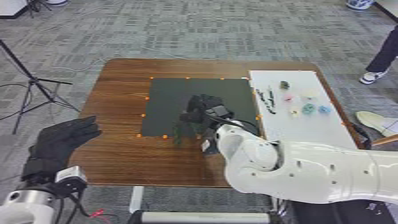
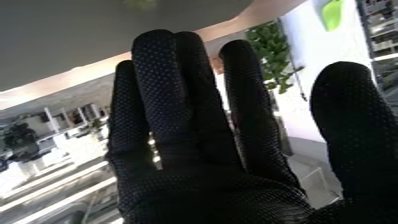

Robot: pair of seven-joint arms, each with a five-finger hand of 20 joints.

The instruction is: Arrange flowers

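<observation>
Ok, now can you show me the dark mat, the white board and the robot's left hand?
Dark mat [image 1: 171, 95]: head view, its bare upper-left part.
White board [image 1: 311, 132]: head view, its bare lower part.
Left hand [image 1: 62, 138]: head view, the middle of the hand.

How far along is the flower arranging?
Perhaps just started: some greenery is at the dark mat, near the right hand. I can't tell whether that's in hand; the fingers look straight. The small colourful flowers on the white board seem left to arrange.
</observation>
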